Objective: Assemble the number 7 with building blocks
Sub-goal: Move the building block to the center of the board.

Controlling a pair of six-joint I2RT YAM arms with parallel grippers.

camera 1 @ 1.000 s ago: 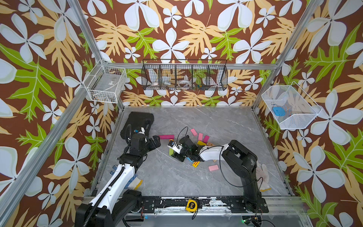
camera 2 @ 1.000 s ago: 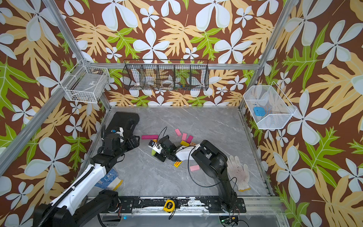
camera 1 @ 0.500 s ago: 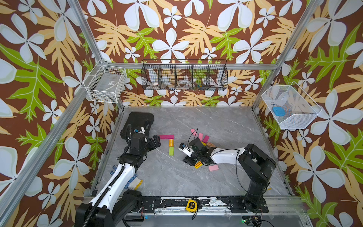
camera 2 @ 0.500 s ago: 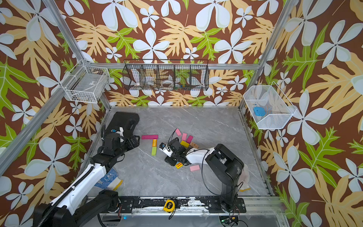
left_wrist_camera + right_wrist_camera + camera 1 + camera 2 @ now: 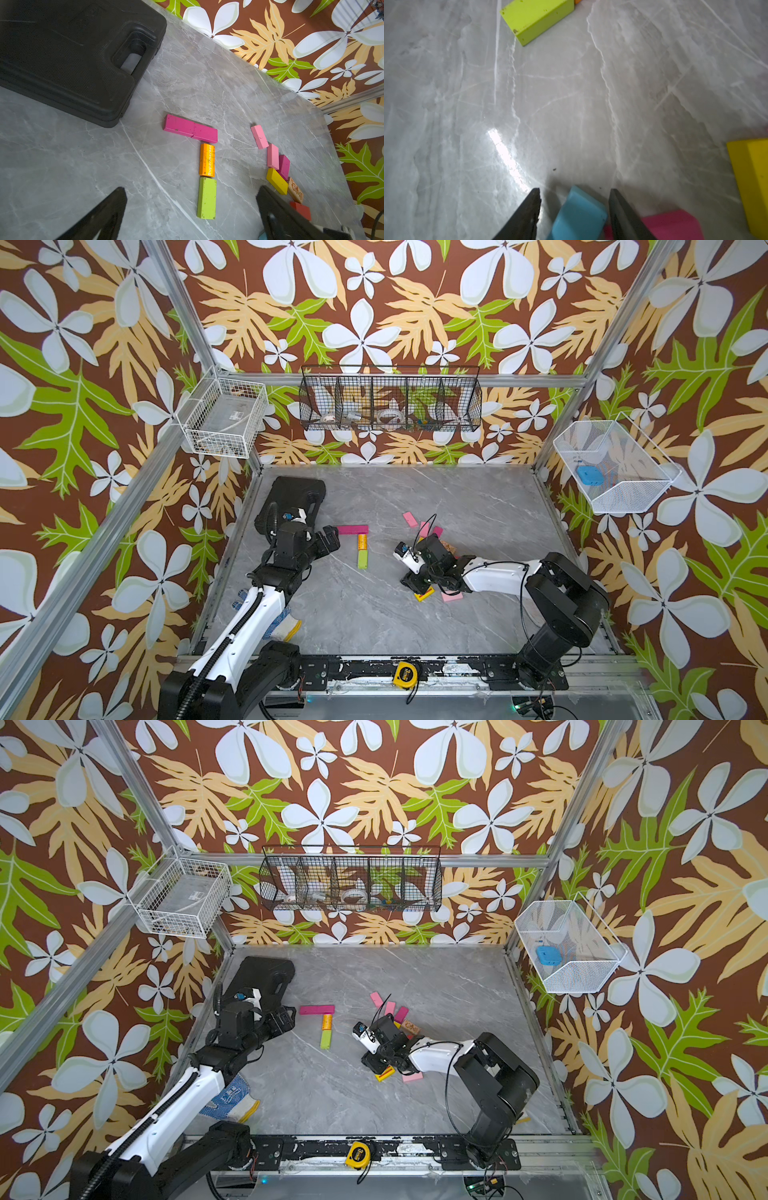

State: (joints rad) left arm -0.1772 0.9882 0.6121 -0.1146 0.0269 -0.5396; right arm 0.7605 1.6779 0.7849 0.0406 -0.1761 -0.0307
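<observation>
Two magenta building blocks [image 5: 352,529] lie end to end as a bar. An orange block [image 5: 362,540] and a green block [image 5: 363,559] run down from the bar's right end, also in the left wrist view: orange block [image 5: 207,160], green block [image 5: 206,197]. My left gripper [image 5: 328,541] hovers open just left of them, empty. My right gripper [image 5: 415,583] is low over the loose pile, open, astride a blue block [image 5: 579,216] that nearly touches one finger. Pink blocks [image 5: 272,156], yellow [image 5: 276,180], wood [image 5: 295,190] and red [image 5: 300,209] blocks lie loose.
A black case [image 5: 295,497] lies at the back left of the grey table. A glove [image 5: 282,622] lies by the left arm. A yellow tape measure [image 5: 406,674] sits on the front rail. Wire baskets [image 5: 388,400] hang on the walls.
My right gripper left the green block under the orange one and moved right, back over the loose pile, now straddling the blue block. The left arm stayed still.
</observation>
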